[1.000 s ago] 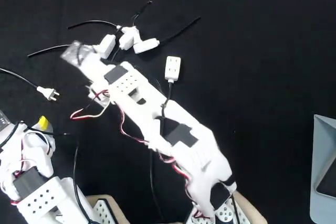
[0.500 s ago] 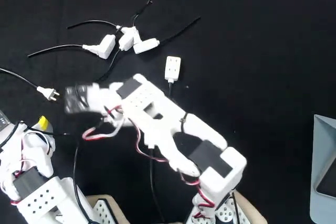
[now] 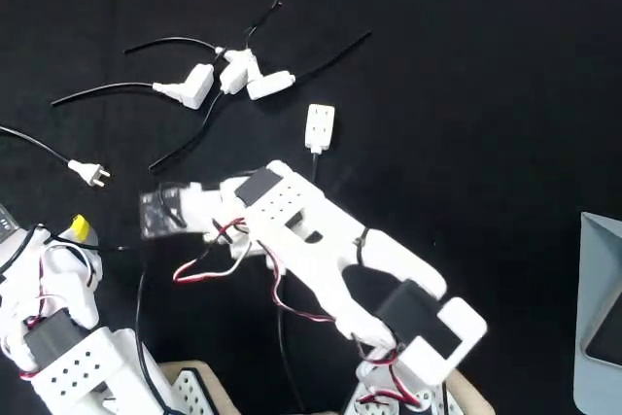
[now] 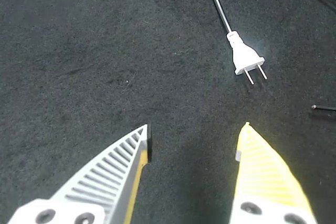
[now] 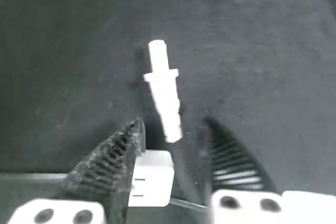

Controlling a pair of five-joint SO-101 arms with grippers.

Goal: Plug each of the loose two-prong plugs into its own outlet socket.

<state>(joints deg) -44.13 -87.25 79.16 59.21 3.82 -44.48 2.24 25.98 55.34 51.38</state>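
A black table [image 3: 486, 94] holds some cords and plugs. One loose plug [image 3: 89, 174] lies by itself at the left side of the high view. It is white, has two metal prongs, and has a thin black cord [image 3: 29, 143] running off to the left edge. The left gripper [image 4: 195, 129] sits at the lower left of the high view, just below this plug and not touching it. Its grey finger [image 4: 113, 171] and yellow finger [image 4: 265, 171] are spread wide, with nothing between them. A small white outlet socket [image 3: 320, 126] lies near the middle of the table. At the upper left there is a bunch of white plugs and sockets [image 3: 233, 78], close together, with black cords going out from them. The right arm [image 3: 330, 250] stretches from the bottom of the frame toward the left. The right gripper [image 3: 155, 211] is left of the middle, near the loose plug. It is blurry, and I cannot tell if it is open or holding something. Its wrist view shows a blurry white stick shape [image 5: 164, 95] and a white block [image 5: 151, 184] close by it.
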